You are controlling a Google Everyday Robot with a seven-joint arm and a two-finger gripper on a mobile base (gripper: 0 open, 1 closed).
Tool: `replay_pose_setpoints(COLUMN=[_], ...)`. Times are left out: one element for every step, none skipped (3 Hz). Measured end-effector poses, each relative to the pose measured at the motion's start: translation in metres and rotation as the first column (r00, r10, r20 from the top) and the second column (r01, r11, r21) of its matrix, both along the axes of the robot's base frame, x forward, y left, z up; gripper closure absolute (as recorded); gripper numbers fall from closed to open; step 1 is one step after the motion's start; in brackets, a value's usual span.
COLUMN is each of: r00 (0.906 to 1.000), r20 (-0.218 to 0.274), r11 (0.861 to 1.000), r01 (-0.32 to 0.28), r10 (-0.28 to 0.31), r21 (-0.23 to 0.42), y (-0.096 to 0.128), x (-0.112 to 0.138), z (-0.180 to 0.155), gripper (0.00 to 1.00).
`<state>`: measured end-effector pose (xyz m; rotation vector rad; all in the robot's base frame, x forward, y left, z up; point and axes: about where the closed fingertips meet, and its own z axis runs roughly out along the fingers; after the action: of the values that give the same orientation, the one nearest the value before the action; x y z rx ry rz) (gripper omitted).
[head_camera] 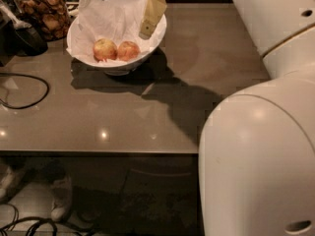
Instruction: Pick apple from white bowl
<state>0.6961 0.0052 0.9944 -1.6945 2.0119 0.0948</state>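
Observation:
The white bowl (83, 45), lined with crumpled white paper, stands at the back left of the grey table. Two apples lie side by side in it. The reddish-orange apple (129, 50) is on the right. A paler yellowish apple (105, 49) is on the left. My gripper (146, 31) hangs down from the top edge, over the right inner side of the bowl. It is above and a little to the right of the reddish-orange apple and holds nothing that I can see.
A glass jar of brown snacks (43, 11) stands behind the bowl to the left, with a black device (22, 36) beside it. A black cable (30, 90) loops on the table's left. My white arm (261, 151) fills the right. Shoes and cables lie on the floor.

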Motion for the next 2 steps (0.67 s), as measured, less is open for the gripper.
replay_pose_setpoints(r00=[0.9999, 0.9993], r20=[-0.008, -0.027], r11=[1.0, 1.0], r01=[-0.012, -0.024], r10=[0.012, 0.024], r21=[0.002, 0.003], y=[0.0056, 0.0125], x=[0.0052, 0.0115], z=[-0.0037, -0.0123], gripper=[0.11, 0.14])
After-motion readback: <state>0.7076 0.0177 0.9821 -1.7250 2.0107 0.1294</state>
